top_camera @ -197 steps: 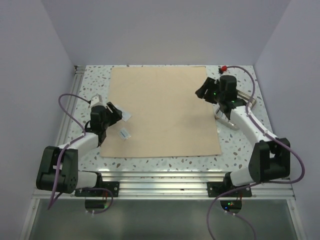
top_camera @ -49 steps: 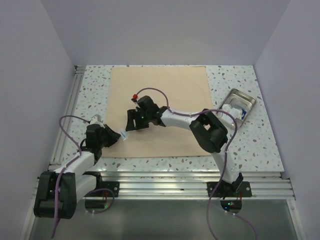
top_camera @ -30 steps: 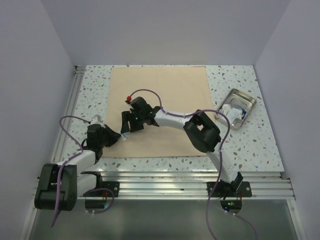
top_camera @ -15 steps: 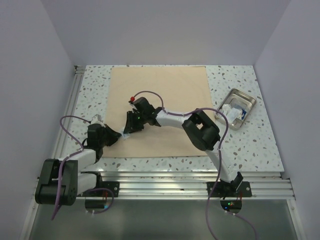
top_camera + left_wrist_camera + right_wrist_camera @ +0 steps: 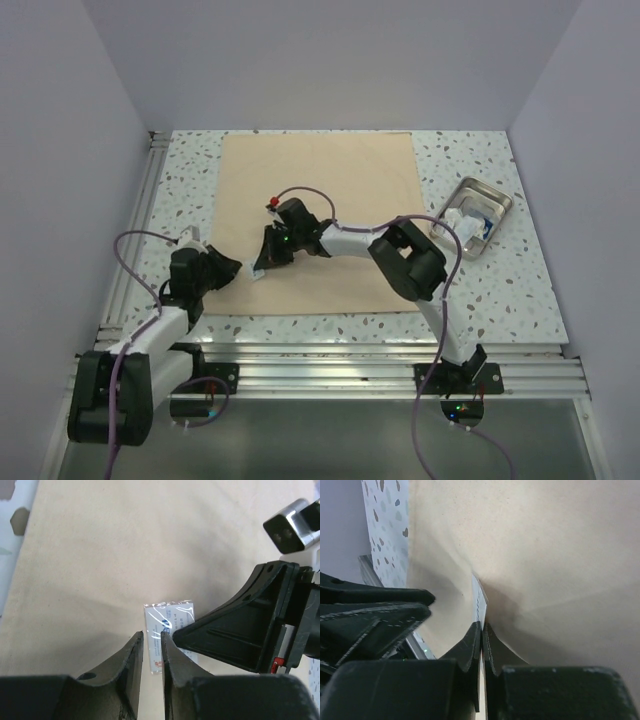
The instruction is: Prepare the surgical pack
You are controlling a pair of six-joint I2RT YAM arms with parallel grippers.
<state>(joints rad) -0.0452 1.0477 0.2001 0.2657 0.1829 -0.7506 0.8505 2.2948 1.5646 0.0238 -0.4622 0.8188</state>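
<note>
The beige wrap sheet [image 5: 330, 190] lies flat on the speckled table. A small white sachet [image 5: 256, 273] with blue print sits at the sheet's near left part. My right gripper [image 5: 260, 266] reaches across the sheet and is shut on it; the right wrist view shows the sachet [image 5: 479, 597] edge-on, pinched between the fingertips of the right gripper [image 5: 481, 626]. My left gripper [image 5: 232, 267] is just left of it, its jaws a narrow gap apart and empty. In the left wrist view the sachet [image 5: 172, 617] lies just past the left gripper [image 5: 152, 636].
A shiny steel tray [image 5: 497, 203] stands on the table at the right of the sheet, with white and blue packets [image 5: 470, 222] in it. The right arm [image 5: 400, 255] stretches over the sheet's near half. An aluminium rail [image 5: 330, 360] runs along the table's near edge.
The right gripper's jaws have closed onto the sachet. The left gripper's jaws have closed to a narrow gap and it sits a little further left.
</note>
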